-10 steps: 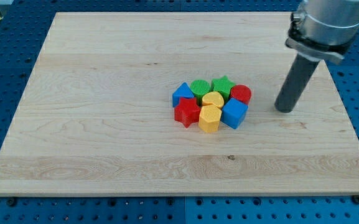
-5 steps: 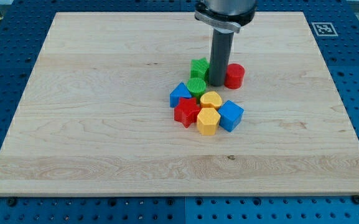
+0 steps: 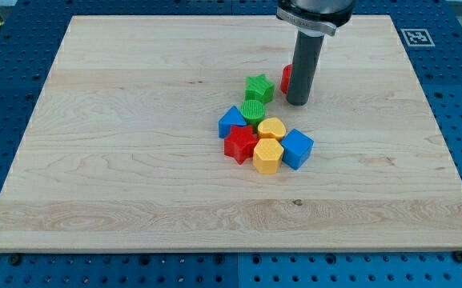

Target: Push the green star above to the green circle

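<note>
The green star point(image 3: 259, 87) lies on the wooden board point(image 3: 134, 160), just above the green circle point(image 3: 252, 111) and touching or nearly touching it. My tip point(image 3: 298, 102) is to the right of the green star, with a clear gap between them. The rod hides most of a red block point(image 3: 286, 78), which shows only at its left edge behind the rod.
Below the green circle sits a tight cluster: a blue triangle point(image 3: 231, 122), a red star point(image 3: 240, 144), a yellow heart point(image 3: 271, 128), a yellow hexagon point(image 3: 268, 156) and a blue cube point(image 3: 297, 148).
The rod swept in from the right, pushing the green star up and left above the green circle and the red block upward. It has since moved back a little to the right.
</note>
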You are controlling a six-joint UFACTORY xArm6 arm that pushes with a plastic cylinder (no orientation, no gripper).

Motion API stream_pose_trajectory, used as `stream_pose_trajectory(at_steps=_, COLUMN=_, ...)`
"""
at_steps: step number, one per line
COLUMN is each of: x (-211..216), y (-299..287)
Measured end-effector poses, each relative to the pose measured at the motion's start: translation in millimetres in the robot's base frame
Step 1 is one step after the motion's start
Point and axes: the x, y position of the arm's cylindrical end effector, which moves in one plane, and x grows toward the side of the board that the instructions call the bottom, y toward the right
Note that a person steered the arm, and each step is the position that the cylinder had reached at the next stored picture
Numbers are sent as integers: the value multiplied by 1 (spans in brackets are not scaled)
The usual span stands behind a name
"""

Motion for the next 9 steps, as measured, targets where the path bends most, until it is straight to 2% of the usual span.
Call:
stream_pose_trajectory(at_steps=1, x=17, y=6)
stream_pose_trajectory(at_steps=4, x=-34, y=-80)
stream_pose_trajectory(at_steps=6, x=-88, y=-107)
stream_pose_trajectory(at_steps=9, x=-101, y=-183)
